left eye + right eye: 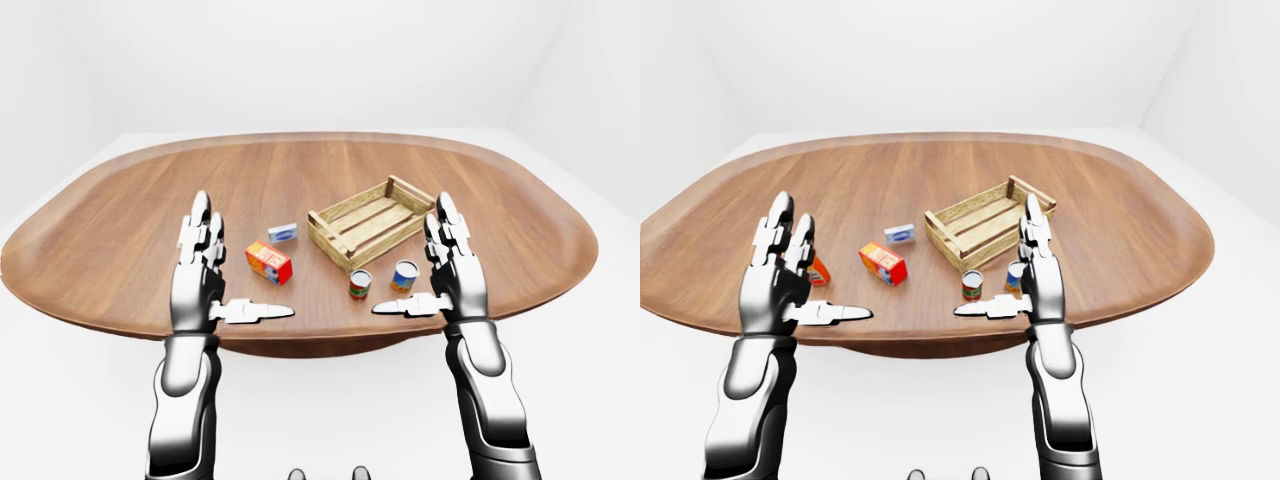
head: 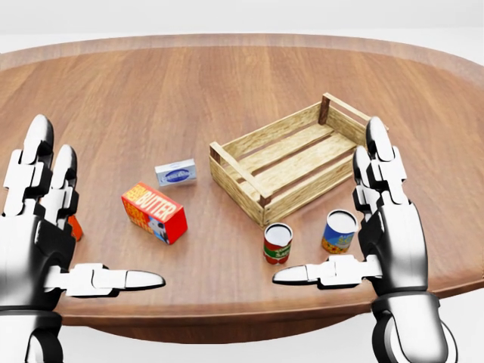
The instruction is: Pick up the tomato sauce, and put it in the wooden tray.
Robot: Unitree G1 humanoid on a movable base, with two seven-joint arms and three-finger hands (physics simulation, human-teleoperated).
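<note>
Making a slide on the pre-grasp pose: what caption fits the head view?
Both open hands, left hand and right hand, raised over the table; red-and-green can beside the empty wooden tray.

**Where things sit on my table**

On the table [image 2: 227, 83], the wooden tray [image 2: 291, 159] lies right of centre. Below it stand two cans [image 2: 277, 243], side by side. The butter box [image 2: 154, 212] lies left, a small box [image 2: 175, 173] above it. The sauce bottle [image 1: 818, 270] hides behind my left hand [image 2: 38, 242].

Table [image 2: 227, 91]: smooth wood, brown grain, soft sheen. Tray [image 2: 291, 159]: pale rough slats, matt. 2 hands, left [image 2: 34, 234] and right [image 2: 389, 227]: white, plastic-looking shells, dark joints. 2 cans [image 2: 277, 243] [image 2: 339, 231]: metal rims, paper-look labels. Butter box [image 2: 153, 212]: printed card. Sauce bottle [image 1: 818, 270]: orange, plastic-looking.
</note>
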